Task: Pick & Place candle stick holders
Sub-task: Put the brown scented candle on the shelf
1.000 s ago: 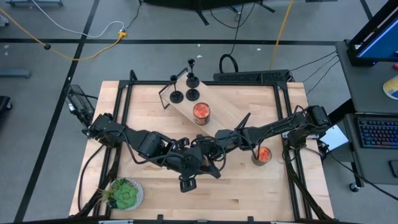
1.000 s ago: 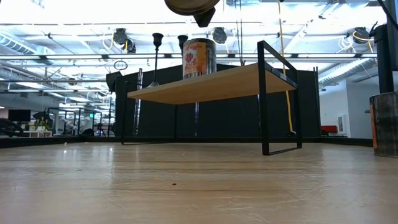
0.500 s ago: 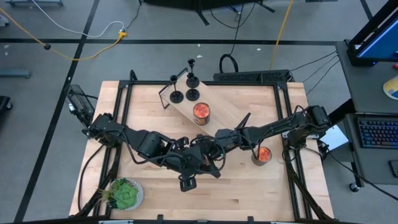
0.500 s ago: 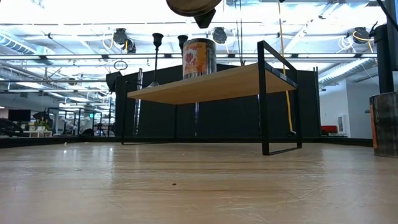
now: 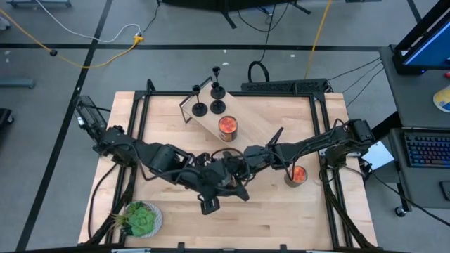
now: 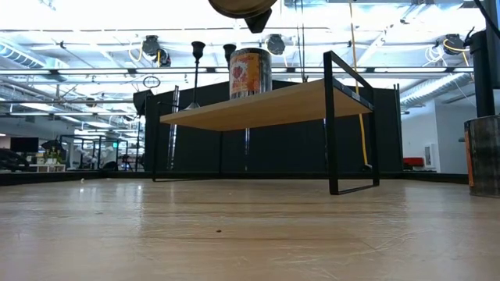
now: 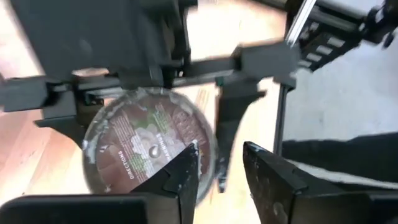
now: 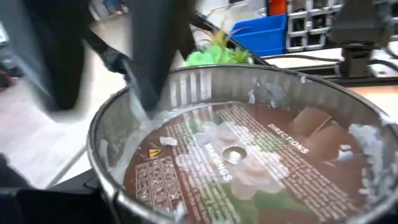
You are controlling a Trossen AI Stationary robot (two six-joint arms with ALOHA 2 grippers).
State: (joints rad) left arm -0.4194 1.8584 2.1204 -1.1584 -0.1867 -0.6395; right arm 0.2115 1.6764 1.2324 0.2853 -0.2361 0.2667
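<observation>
Far left on the near edge sits the potted green plant [image 5: 140, 219], well clear of the work. Your left gripper [image 7: 217, 155] hangs over mid-table with its fingers parted and nothing between them; it has let go.

Just beyond it, the emptied candle tin [image 8: 236, 155] is up in the air, wax crumbs on its wall and a printed label inside. The right gripper [image 5: 232, 171] appears to clamp it by the rim from the other side.

The candle stick holders [image 5: 211, 104] are not in either gripper. All three stand upright at the far end of the small wooden riser shelf [image 5: 242, 116], with a full orange candle tin [image 5: 227, 126] at its near end.

Watch these risks:
- The two wrists are crowded together, so a hasty pull-away could clip the tin and knock it loose.
- A dropped tin would roll on the bare wood.
- A reach to the shelf passes the orange tin first, and the thin-stemmed holders look easy to tip.

Right of centre, another candle tin [image 5: 297, 175] stands on the table [image 5: 281, 218], close under the right arm.

The butcher-block top is otherwise bare. Cables cross the grey floor, and a keyboard [image 5: 429, 149] sits at far right.
</observation>
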